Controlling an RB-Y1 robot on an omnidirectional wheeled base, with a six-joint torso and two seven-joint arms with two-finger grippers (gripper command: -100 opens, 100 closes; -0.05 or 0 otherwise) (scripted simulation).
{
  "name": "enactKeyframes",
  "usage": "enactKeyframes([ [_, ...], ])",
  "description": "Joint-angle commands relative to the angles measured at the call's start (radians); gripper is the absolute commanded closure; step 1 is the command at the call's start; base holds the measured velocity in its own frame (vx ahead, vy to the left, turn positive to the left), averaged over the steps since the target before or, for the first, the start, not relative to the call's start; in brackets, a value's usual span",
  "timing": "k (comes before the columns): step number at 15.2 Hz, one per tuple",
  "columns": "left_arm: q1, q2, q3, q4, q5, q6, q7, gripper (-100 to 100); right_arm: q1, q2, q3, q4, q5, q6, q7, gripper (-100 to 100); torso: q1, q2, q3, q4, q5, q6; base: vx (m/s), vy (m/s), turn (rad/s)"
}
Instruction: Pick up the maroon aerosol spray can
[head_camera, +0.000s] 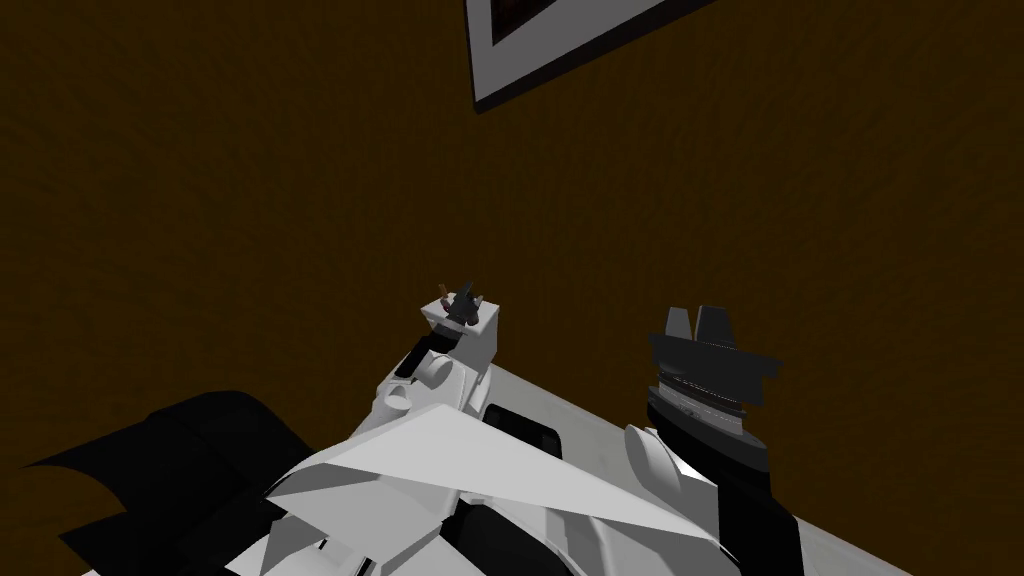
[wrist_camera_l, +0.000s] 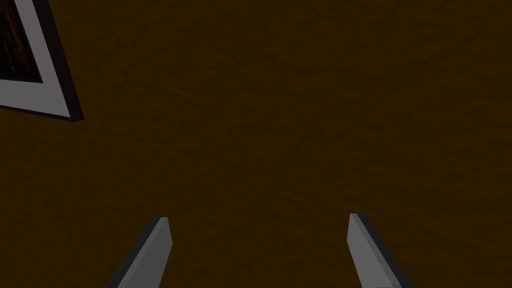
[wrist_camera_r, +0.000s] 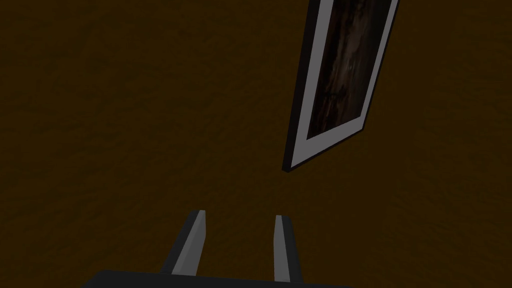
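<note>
Both arms are raised toward a dark brown wall. My left gripper is small, just above my chest's tip; its fingers stand wide apart, open, with nothing between them. A tiny reddish speck sits right beside that gripper, too small to tell what it is. My right gripper is nearer the camera, on a dark wrist. Its fingers stand a narrow gap apart with nothing between them.
A picture frame with a pale border hangs high on the wall. A light grey flat surface runs along the wall's foot to the lower right. A black area lies at the lower left.
</note>
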Motion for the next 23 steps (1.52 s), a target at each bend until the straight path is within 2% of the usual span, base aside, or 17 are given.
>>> enactKeyframes([
  [1, -0.004, 0.015, 0.004, -0.003, 0.015, 0.032, 0.003, -100, 0.0, 0.0, 0.0, 0.0, 0.0, 0.0, 0.0, 0, 0.0, 0.0, 0.0, 0.0, 0.0, 0.0, -0.009, -0.012, -0.008],
  [2, -0.024, 0.057, 0.014, -0.003, 0.058, 0.065, 0.007, -100, 0.0, 0.0, 0.0, 0.0, 0.0, 0.0, 0.0, 0, 0.0, 0.0, 0.0, 0.0, 0.0, 0.0, -0.008, -0.012, -0.012],
  [4, -0.024, 0.057, 0.014, -0.003, 0.059, 0.092, 0.007, -100, 0.0, 0.0, 0.0, 0.0, 0.0, 0.0, 0.0, 0, 0.0, 0.0, 0.0, 0.0, 0.0, 0.0, -0.01, -0.01, -0.013],
  [5, -0.045, 0.101, 0.024, -0.003, 0.103, 0.122, 0.012, -100, 0.0, 0.0, 0.0, 0.0, 0.0, 0.0, 0.0, 0, 0.0, 0.0, 0.0, 0.0, 0.0, 0.0, -0.011, -0.014, -0.021],
  [7, -0.045, 0.101, 0.024, -0.003, 0.105, 0.156, 0.012, -100, 0.0, 0.0, 0.0, 0.0, 0.0, 0.0, 0.0, 0, 0.0, 0.0, 0.0, 0.0, 0.0, 0.0, -0.009, -0.013, -0.012],
  [8, -0.067, 0.144, 0.035, -0.002, 0.147, 0.184, 0.017, -100, 0.0, 0.0, 0.0, 0.0, 0.0, 0.0, 0.0, 0, 0.0, 0.0, 0.0, 0.0, 0.0, 0.0, -0.006, -0.014, -0.013],
  [10, -0.067, 0.145, 0.035, -0.002, 0.152, 0.223, 0.017, -100, 0.0, 0.0, 0.0, 0.0, 0.0, 0.0, 0.0, 0, 0.0, -0.001, 0.0, 0.0, 0.0, 0.0, -0.004, -0.011, -0.012],
  [11, -0.067, 0.145, 0.035, -0.002, 0.152, 0.223, 0.017, -100, 0.0, 0.0, 0.0, 0.0, 0.0, 0.0, 0.0, 0, 0.0, -0.001, 0.0, 0.0, 0.0, 0.0, 0.0, 0.0, 0.0],
  [12, -0.089, 0.191, 0.046, -0.001, 0.198, 0.26, 0.023, -100, 0.0, 0.0, 0.0, 0.0, 0.0, 0.0, 0.0, 0, 0.0, -0.001, 0.0, 0.0, 0.0, 0.0, -0.001, -0.009, -0.016],
  [14, -0.089, 0.191, 0.046, -0.001, 0.2, 0.292, 0.023, -100, 0.0, 0.0, 0.0, 0.0, 0.0, 0.0, 0.0, 0, 0.0, -0.001, -0.001, 0.0, 0.0, 0.0, 0.0, -0.011, -0.016],
  [15, -0.112, 0.235, 0.057, 0.0, 0.243, 0.317, 0.028, -100, 0.0, 0.0, 0.0, 0.0, 0.0, 0.0, 0.0, 0, 0.0, -0.001, -0.001, 0.0, 0.0, 0.0, 0.001, -0.012, -0.017],
  [18, -0.112, 0.237, 0.057, 0.0, 0.25, 0.364, 0.028, -100, 0.0, 0.0, 0.0, 0.0, 0.0, 0.0, 0.0, 0, 0.0, -0.001, -0.001, 0.0, 0.0, 0.0, 0.001, -0.009, -0.009],
  [19, -0.135, 0.283, 0.068, 0.002, 0.295, 0.394, 0.033, -100, 0.0, 0.0, 0.0, 0.0, 0.0, 0.0, 0.0, 0, 0.0, -0.001, -0.001, 0.0, 0.0, 0.0, 0.002, -0.009, -0.017],
  [22, -0.135, 0.283, 0.068, 0.002, 0.3, 0.437, 0.033, -100, 0.0, 0.0, 0.0, 0.0, 0.0, 0.0, 0.0, 0, 0.0, -0.001, -0.001, 0.0, 0.0, 0.0, 0.002, -0.006, -0.01],
  [23, -0.158, 0.33, 0.08, 0.004, 0.348, 0.47, 0.039, -100, 0.0, 0.0, 0.0, 0.0, 0.0, 0.0, 0.0, 0, 0.0, -0.001, -0.001, 0.0, 0.0, 0.0, 0.003, -0.008, -0.013],
])
